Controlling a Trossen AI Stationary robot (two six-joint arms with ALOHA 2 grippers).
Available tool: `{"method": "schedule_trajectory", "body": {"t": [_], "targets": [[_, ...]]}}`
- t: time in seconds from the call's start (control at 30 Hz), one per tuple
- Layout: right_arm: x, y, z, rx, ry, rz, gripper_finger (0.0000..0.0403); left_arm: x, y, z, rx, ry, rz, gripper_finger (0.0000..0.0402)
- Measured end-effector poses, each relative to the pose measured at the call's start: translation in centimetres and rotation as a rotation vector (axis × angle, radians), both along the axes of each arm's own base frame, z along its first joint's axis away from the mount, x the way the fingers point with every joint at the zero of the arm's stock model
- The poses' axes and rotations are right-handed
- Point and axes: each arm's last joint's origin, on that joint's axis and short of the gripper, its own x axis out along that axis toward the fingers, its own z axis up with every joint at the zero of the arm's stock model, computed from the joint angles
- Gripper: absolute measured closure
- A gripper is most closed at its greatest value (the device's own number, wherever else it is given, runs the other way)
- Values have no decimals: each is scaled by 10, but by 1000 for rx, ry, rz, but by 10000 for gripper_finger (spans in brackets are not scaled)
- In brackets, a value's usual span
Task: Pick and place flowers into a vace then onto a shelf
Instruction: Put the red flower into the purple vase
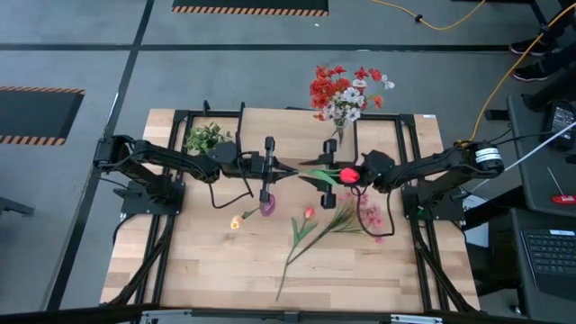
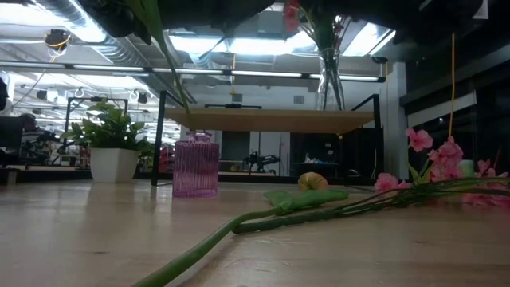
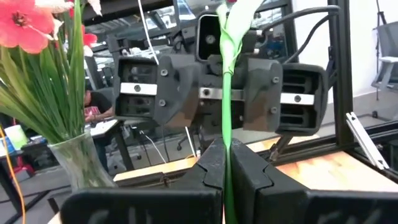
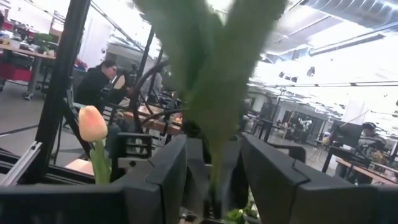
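Here — slim green stem point(image 3: 226, 124) — matte gripper point(image 3: 226, 163).

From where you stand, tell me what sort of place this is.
Probably an open robotics lab or workshop: exposed ceiling ducts and strip lights, hazard-striped grey floor, and people at cluttered workbenches behind the light-wood table.

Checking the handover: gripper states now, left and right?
Left gripper: shut on the red tulip stem.
Right gripper: open, fingers either side of the tulip's leaves.
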Motion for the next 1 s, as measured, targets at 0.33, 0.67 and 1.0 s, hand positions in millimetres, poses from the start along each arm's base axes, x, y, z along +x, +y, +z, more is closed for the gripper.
{"method": "schedule_trajectory", "body": {"t": [0.33, 0.67, 1.0], "targets": [[1, 0, 1, -6, -4, 1, 277, 0, 0, -1, -2, 7, 15, 398], [1, 1, 3, -21, -22, 57, 392, 1, 0, -5, -8, 54, 34, 390], [2, 0, 0, -20, 12, 62, 400, 1, 0, -10, -20, 108, 43, 336]]}}
